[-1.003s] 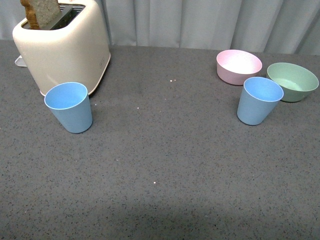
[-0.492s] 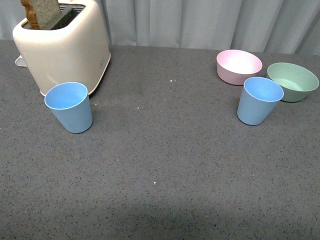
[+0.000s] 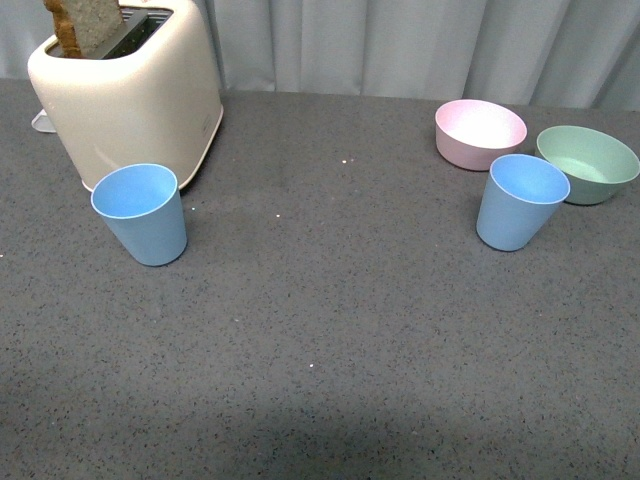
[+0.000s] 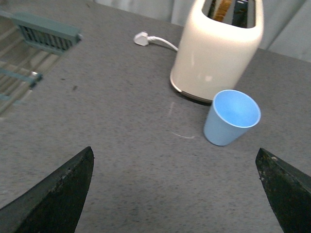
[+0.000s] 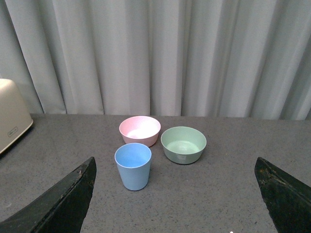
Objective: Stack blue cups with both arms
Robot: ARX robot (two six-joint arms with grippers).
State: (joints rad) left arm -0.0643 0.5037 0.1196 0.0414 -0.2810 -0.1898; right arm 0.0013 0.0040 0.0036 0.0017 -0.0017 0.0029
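Left tool [image 4: 174,149] and right tool [image 5: 175,158]: fingers spread wide, both empty, over the worktop [image 3: 330,300]. The toaster [image 3: 125,90] stands far left, the pink bowl [image 3: 480,133] and green bowl [image 3: 588,163] far right. The left blue cup [image 3: 140,213] stands upright just before the toaster, and the right blue cup [image 3: 520,200] just beside the bowls. The cups are well apart and neither is grasped, so all stacking remains.

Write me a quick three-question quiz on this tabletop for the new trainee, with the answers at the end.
1. True or false: the left cup is already stacked inside the right cup.
2. What stands just behind the left cup? A toaster; B kettle; C plate.
3. Fill in: a slice of ____ sticks up from the toaster.
Key: 1 false, the cups stand far apart; 2 A; 3 bread.
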